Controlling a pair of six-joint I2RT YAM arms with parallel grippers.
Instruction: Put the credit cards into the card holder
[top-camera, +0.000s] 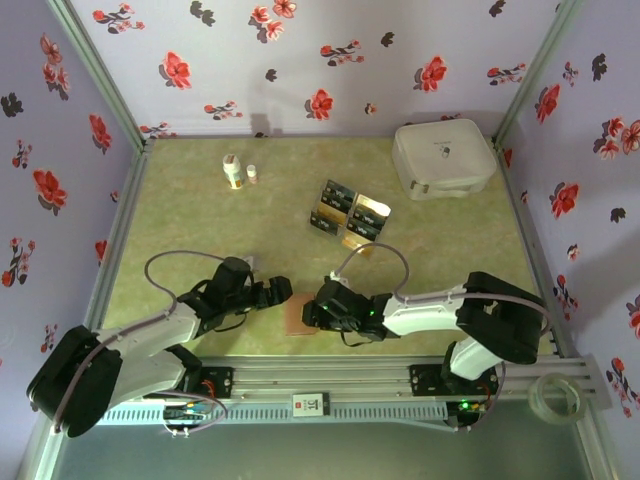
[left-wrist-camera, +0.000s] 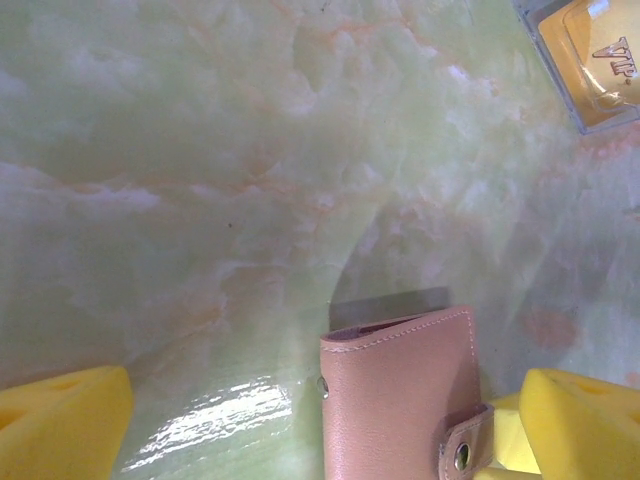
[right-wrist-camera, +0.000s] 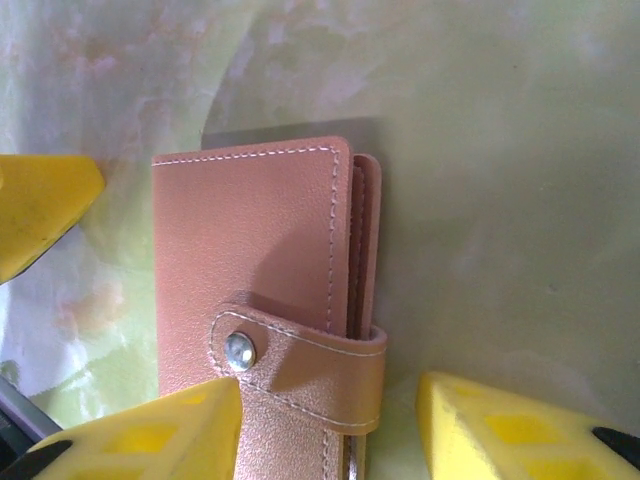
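**Near the front edge: a strapped-shut holder between two unclamped grippers**

At left, the left gripper (top-camera: 272, 293) hangs low over the table (top-camera: 200, 225). Its yellow fingers (left-wrist-camera: 60, 425) are spread as wide as they go and grip nothing. From its wrist camera the holder (left-wrist-camera: 400, 400) lies between them, with its strap corner just beside the right-hand finger; I cannot tell whether the two touch.

Centre front, the holder (top-camera: 298, 318) lies flat on the table between the two grippers. It is folded, and its strap (right-wrist-camera: 300, 350) is snapped across the open edge.

It looks light and soft, leather-like, so the cover will probably bend and the whole thing may skate on the glossy top if pushed from one side. My judgement is that it is best pinched across the body, on the spine half away from the strap. The other gripper is then free to lift the strap tab (the snap has to come undone before any card can go in).

Right of it, the right gripper (top-camera: 328, 308) straddles the strap end with its pads (right-wrist-camera: 150, 430) partly apart. One overlaps the holder's corner in the wrist view, and the other stands off its edge with table showing between, so nothing is clamped.

Further back and right, well apart from the holder, lie the cards (top-camera: 348, 212), black and gold, at least one in a clear tray (left-wrist-camera: 560, 60). They look thin, stiff and slick. Lying flat they give little to grip, so an edge is the likely place to take them.
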